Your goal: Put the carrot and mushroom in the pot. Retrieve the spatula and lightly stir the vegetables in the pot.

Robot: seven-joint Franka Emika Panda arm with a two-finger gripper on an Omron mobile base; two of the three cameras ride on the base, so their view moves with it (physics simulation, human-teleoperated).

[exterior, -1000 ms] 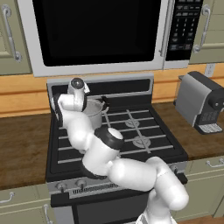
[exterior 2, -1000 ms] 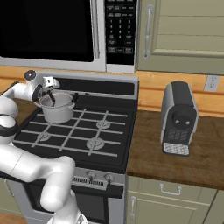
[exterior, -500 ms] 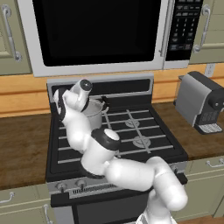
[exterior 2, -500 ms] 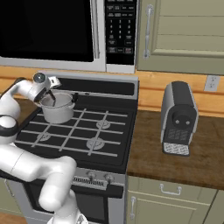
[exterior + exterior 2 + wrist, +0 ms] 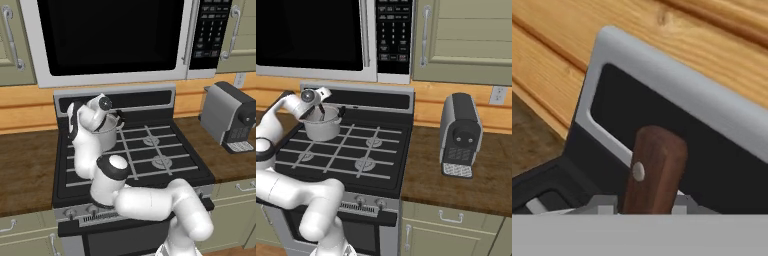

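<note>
The shiny steel pot (image 5: 106, 137) stands on the stove's rear left burner, also seen in the right base view (image 5: 322, 129). My gripper (image 5: 113, 120) hangs over the pot's rim, tilted toward the stove's back panel. In the hand view the gripper (image 5: 644, 207) is shut on the spatula's brown wooden handle (image 5: 655, 170), which sticks up between the fingertips (image 5: 604, 205). The spatula's dark lower part reaches down into the pot, and the pot's inside is only partly hidden by my hand (image 5: 312, 98).
The black gas stove (image 5: 150, 150) has a grey-edged back panel (image 5: 677, 80) against a wooden wall strip. A microwave (image 5: 110, 35) hangs close above. A coffee machine (image 5: 460, 134) stands on the brown counter to the right.
My hand has swung a little to the right and down over the pot, still holding the spatula. The pot has not moved.
</note>
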